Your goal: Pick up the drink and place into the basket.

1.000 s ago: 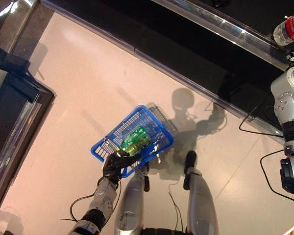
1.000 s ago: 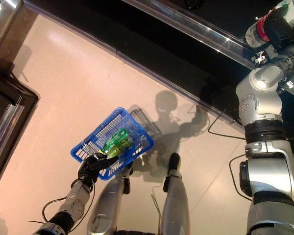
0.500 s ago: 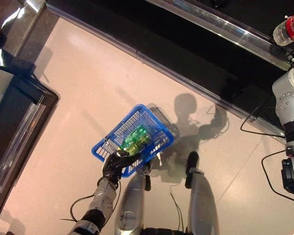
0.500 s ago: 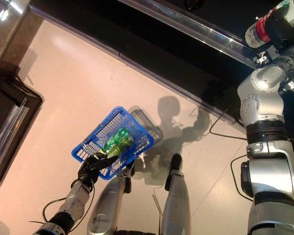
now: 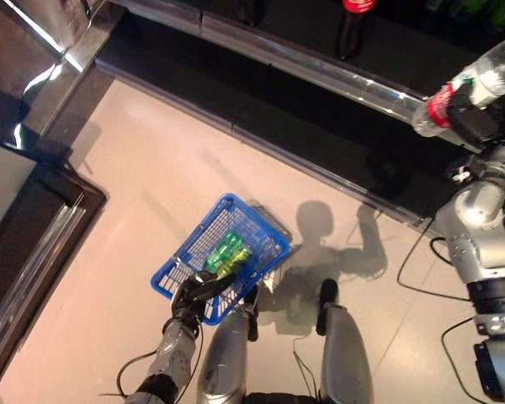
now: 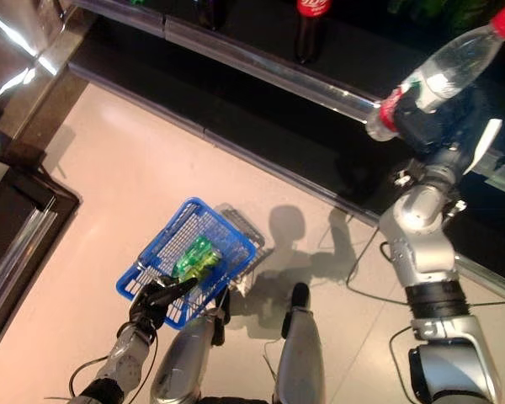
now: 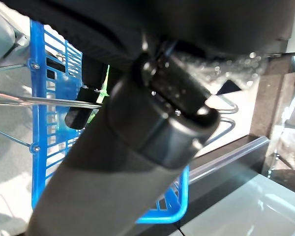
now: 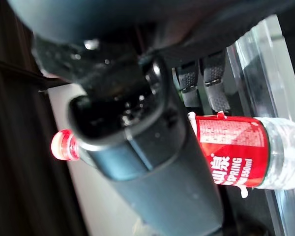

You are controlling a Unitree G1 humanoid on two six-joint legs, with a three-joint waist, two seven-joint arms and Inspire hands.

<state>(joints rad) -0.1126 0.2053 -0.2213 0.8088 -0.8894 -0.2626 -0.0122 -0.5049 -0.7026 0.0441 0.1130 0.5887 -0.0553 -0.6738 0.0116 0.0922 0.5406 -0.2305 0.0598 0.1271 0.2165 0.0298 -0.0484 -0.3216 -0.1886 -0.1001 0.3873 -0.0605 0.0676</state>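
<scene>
your right robot hand is raised by the shelf, fingers curled round the bottle, a clear one with a red label and red cap, tilted cap-up. a dark cola bottle stands upright on the shelf, apart from it. down low, your left robot hand is curled round the wire handle of the blue basket, which hangs just above the floor. green bottles lie inside the basket. the floor is pale and glossy. a dark cabinet lines the left side, and the shelf's metal edge runs across the top. the floor is open between basket and shelf.
</scene>
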